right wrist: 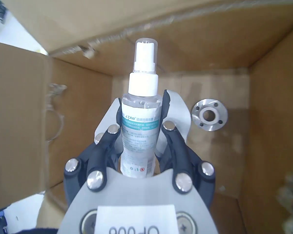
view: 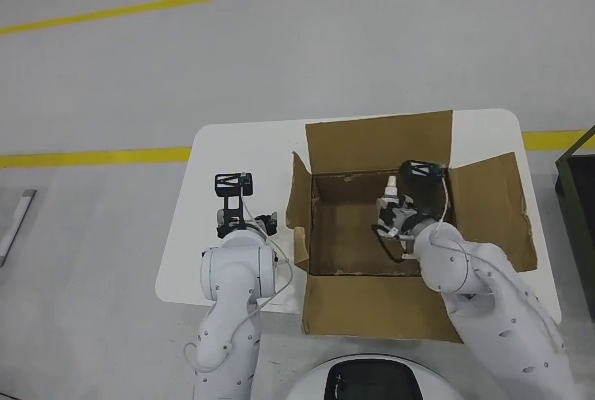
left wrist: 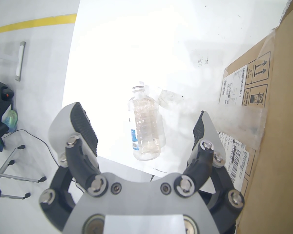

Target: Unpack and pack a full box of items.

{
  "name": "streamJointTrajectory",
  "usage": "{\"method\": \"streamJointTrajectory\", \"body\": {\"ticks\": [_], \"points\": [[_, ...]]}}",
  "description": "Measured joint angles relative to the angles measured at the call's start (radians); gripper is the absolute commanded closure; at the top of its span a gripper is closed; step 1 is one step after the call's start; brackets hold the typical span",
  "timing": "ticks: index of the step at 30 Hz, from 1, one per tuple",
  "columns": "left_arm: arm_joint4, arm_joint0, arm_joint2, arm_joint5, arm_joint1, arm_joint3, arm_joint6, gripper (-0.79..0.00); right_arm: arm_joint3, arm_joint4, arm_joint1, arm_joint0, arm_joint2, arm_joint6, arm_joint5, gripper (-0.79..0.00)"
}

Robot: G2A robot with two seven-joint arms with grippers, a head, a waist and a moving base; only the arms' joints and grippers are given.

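1. In the top view, an open cardboard box point(view: 377, 145) is seen on a white table point(view: 237, 160), with all 4 flaps folded outward.
2. The right gripper point(view: 389, 205) is placed inside the box in that view, and a white spray bottle point(view: 390, 186) is seen at it.
3. The right wrist view makes the grasp clear: the right gripper point(right wrist: 141, 101) is pinched on the spray bottle point(right wrist: 140, 127), with 1 finger on each side of the labelled body and the white pump head and clear cap standing free beyond the fingertips.
4. On the box floor, this wrist view shows 1 item that cannot be made out from above: a round metal flange point(right wrist: 209, 115) with a centre hole and bolt holes, lying flat near 1 wall point(right wrist: 271, 98).
5. The left gripper point(view: 234, 186) is seen from above over the bare table, just beside the box's outer wall.
6. In the left wrist view, the left gripper point(left wrist: 139, 112) is spread wide and nothing is held.
7. A clear plastic bottle point(left wrist: 145, 127) with no cap on is seen below and between the fingers, near the table's edge and touched by neither.
8. Whether that bottle stands or lies cannot be told.
9. The box's outer wall point(left wrist: 283, 98), bearing printed labels, is shown close beside this gripper.
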Motion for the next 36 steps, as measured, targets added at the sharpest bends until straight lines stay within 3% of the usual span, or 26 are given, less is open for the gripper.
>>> {"method": "streamJointTrajectory", "body": {"ticks": [4, 8, 19, 23, 26, 31, 36], "points": [[0.000, 0.000, 0.000, 0.000, 0.000, 0.000, 0.000, -0.785, -0.089, 0.071, 0.014, -0.104, 0.107, -0.036, -0.123, 0.000], [0.000, 0.000, 0.000, 0.000, 0.000, 0.000, 0.000, -0.785, -0.094, 0.156, 0.019, -0.157, 0.156, -0.061, -0.209, 0.000], [0.000, 0.000, 0.000, 0.000, 0.000, 0.000, 0.000, -0.785, -0.095, 0.160, 0.018, -0.158, 0.156, -0.065, -0.211, 0.000], [0.000, 0.000, 0.000, 0.000, 0.000, 0.000, 0.000, -0.785, -0.141, 0.292, 0.016, -0.170, 0.210, -0.138, -0.231, 0.000], [0.000, 0.000, 0.000, 0.000, 0.000, 0.000, 0.000, -0.785, -0.193, 0.463, 0.017, -0.190, 0.324, -0.180, -0.261, 0.000], [0.000, 0.000, 0.000, 0.000, 0.000, 0.000, 0.000, -0.785, -0.240, 0.743, 0.025, -0.266, 0.616, -0.218, -0.340, 0.000], [0.000, 0.000, 0.000, 0.000, 0.000, 0.000, 0.000, -0.785, -0.237, 0.772, 0.041, -0.381, 0.905, -0.188, -0.422, 0.000]]}}
